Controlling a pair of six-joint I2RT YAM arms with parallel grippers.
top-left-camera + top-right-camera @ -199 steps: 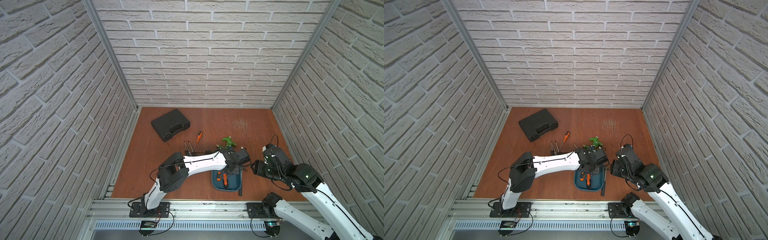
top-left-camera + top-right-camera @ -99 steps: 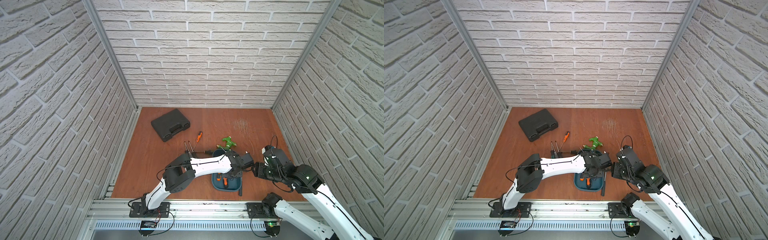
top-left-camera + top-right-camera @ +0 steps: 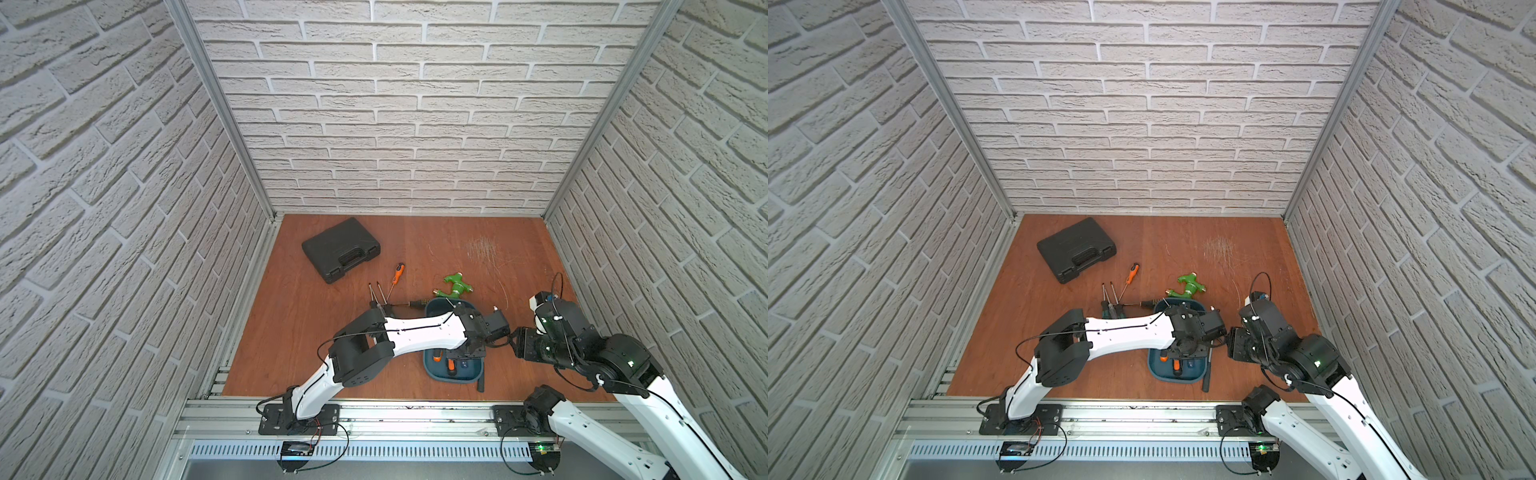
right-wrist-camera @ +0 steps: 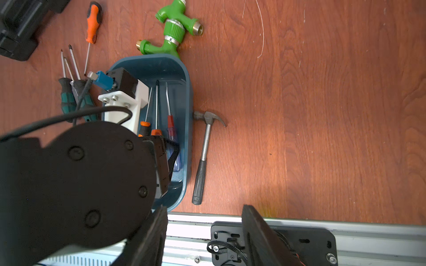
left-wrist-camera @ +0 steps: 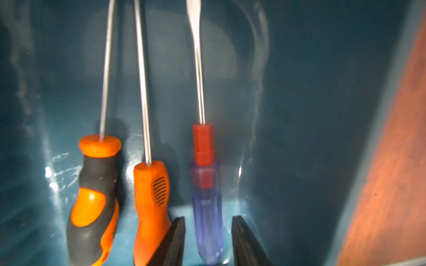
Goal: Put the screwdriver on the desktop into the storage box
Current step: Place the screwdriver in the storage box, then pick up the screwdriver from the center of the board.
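1. Fingers [image 5: 177,239] of the left gripper [image 5: 208,218] are standing apart inside the storage box [image 5: 311,115]. They are flanking the handle of the clear blue screwdriver [image 5: 207,202] with a gap showing on each side, and are clamping nothing.
2. Three screwdrivers are lying side by side on the box floor: the blue one, an all-orange screwdriver [image 5: 149,207] and an orange-and-black screwdriver [image 5: 92,195]. All three long axes are running along the box's length. The handles are sitting at the 6 o'clock end, near the robot bases, and the tips are pointing to 12 o'clock, toward the back wall.
3. The box is resting on the desktop [image 3: 436,249] at about 5 o'clock from the board's middle, its long axis also running 12 to 6.
4. The right gripper [image 4: 205,208] is hovering at 3 o'clock from the box, its fingers spread wide and holding nothing.
5. One hammer [image 4: 202,156] is lying just beside the box's 3 o'clock wall, head toward 12.
6. One green pipe fitting [image 4: 174,30] is sitting at the box's 12 o'clock end.
7. Loose on the desktop at 10 to 11 o'clock are lying one orange-handled screwdriver [image 4: 92,25], tip pointing to 7 o'clock, and at least two green-handled screwdrivers [image 4: 66,99], tips pointing between 11 and 12. Their exact count is hard to tell.
8. One black tool case [image 3: 340,249] is lying farther out at 11 o'clock, well apart.
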